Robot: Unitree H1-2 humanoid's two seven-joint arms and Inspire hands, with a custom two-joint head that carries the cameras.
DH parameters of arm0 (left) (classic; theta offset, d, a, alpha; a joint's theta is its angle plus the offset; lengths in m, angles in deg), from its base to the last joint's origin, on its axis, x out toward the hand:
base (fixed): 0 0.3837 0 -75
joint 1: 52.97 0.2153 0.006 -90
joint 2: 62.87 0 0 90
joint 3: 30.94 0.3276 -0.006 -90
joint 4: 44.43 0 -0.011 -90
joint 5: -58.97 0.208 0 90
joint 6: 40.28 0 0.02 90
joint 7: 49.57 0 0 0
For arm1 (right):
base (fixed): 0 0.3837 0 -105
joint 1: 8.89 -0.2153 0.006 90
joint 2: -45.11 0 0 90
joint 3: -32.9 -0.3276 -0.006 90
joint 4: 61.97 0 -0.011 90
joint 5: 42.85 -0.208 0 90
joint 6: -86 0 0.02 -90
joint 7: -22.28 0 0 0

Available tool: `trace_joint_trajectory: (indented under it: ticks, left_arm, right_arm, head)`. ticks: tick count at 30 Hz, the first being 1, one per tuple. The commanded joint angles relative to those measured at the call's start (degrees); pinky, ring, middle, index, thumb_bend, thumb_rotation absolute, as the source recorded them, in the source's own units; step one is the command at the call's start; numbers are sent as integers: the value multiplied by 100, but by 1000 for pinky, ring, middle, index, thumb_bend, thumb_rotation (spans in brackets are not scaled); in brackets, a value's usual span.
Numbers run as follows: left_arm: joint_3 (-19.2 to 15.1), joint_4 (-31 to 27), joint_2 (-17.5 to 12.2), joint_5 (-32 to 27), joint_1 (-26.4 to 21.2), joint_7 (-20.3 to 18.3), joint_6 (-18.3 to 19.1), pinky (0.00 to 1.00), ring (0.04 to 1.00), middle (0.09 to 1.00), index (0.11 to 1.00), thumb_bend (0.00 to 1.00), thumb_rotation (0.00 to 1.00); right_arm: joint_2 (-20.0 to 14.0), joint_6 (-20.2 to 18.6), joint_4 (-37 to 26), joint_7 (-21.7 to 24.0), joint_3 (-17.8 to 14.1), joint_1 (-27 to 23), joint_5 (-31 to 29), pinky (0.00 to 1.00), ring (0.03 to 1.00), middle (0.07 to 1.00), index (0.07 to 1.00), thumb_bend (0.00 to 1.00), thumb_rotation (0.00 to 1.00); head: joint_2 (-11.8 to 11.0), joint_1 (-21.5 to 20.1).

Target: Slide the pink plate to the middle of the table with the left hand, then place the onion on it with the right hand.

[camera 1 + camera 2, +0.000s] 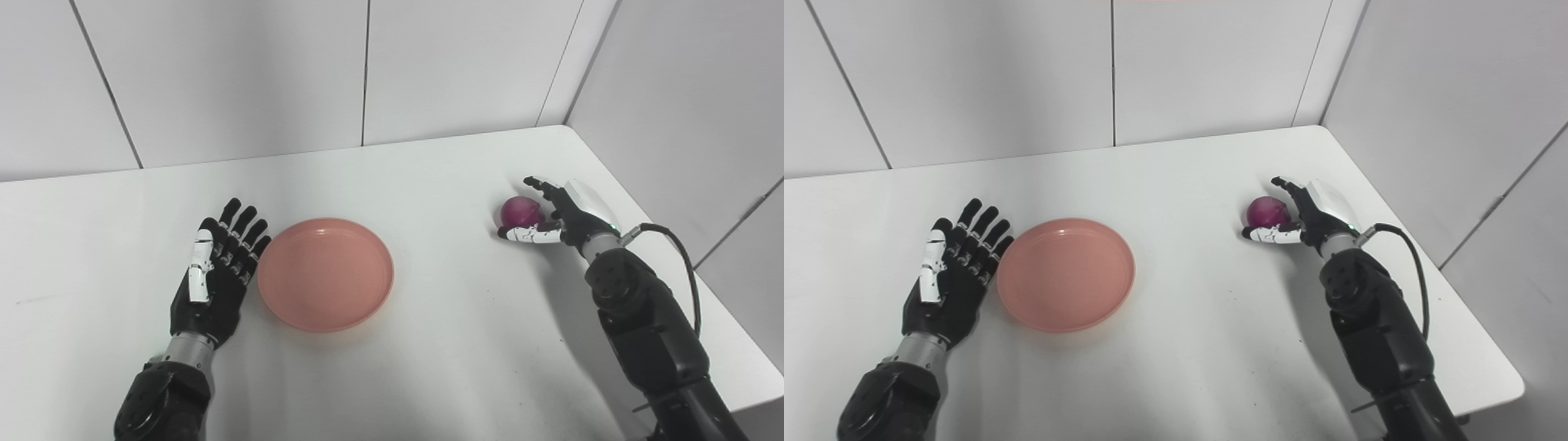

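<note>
A: Where's the pink plate?

B: Flat on the white counter, a bit left of the middle. It carries nothing. The left robot hand lies palm-up just beside the plate's left rim, fingers straight and spread, fingertips close to the rim; whether they touch it I cannot tell. It has hold of nothing.

A: And the onion?

B: A purple one, far over on the right side of the counter, well apart from the plate. The right robot hand is cupped round it from the right: the thumb runs along under the near side, the fingers curl over the far side. The hand looks only partly closed, and I cannot tell whether it truly grips the onion or whether the onion sits on the counter.

A: Any writing, brand or label to read?

B: None legible. The hands have white patches on black fingers, but any marks on them are too small to make out
</note>
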Motion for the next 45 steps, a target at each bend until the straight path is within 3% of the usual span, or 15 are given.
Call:
trace_joint_trajectory:
  ticks: [1,9,15,20,23,27,31,34,37,45]
  left_arm:
    - [13,135,-29,59,176,95,259,962,958,973,968,458,1000]
    - [19,114,-29,46,182,84,283,960,959,975,968,461,1000]
    - [30,73,-24,71,196,118,308,955,957,974,965,463,1000]
    - [31,75,-23,64,199,119,302,958,959,975,968,465,1000]
    - [30,71,-24,56,198,113,308,959,960,976,968,464,1000]
    - [20,68,-22,41,200,112,304,957,958,974,966,463,1000]
    - [16,52,-21,42,202,126,322,956,956,973,963,461,1000]
    - [25,34,-29,38,204,113,339,959,959,976,968,463,1000]
    - [28,38,-35,39,205,100,327,966,963,979,972,460,1000]
    - [10,45,-16,36,203,135,345,962,960,975,968,460,1000]
  right_arm:
    - [-178,13,-35,6,18,-207,-43,789,871,901,889,1000,365]
    - [-268,-18,-75,424,-101,-252,58,770,860,893,892,1000,296]
    - [-136,-19,-158,1088,-347,-310,460,591,738,790,892,982,242]
    - [-48,-19,-208,1415,-426,-337,677,696,788,834,856,962,212]
    - [-20,-18,-228,1418,-404,-331,774,682,757,803,810,938,192]
    - [-59,-17,-241,1258,-275,-314,864,561,615,671,672,864,136]
    - [-123,14,-267,1049,-193,-282,643,490,558,607,587,795,66]
    - [-146,0,-264,976,-155,-275,551,434,509,568,507,575,118]
    - [-184,17,-258,900,-101,-256,438,412,480,539,489,524,131]
    - [-270,55,-274,645,70,-199,344,401,469,531,486,517,132]
  head:
    - [-2,8]
    - [11,25]
    - [35,32]
    - [40,52]
    - [43,51]
    - [46,52]
    - [56,64]
    - [56,71]
    - [57,77]
    - [53,122]
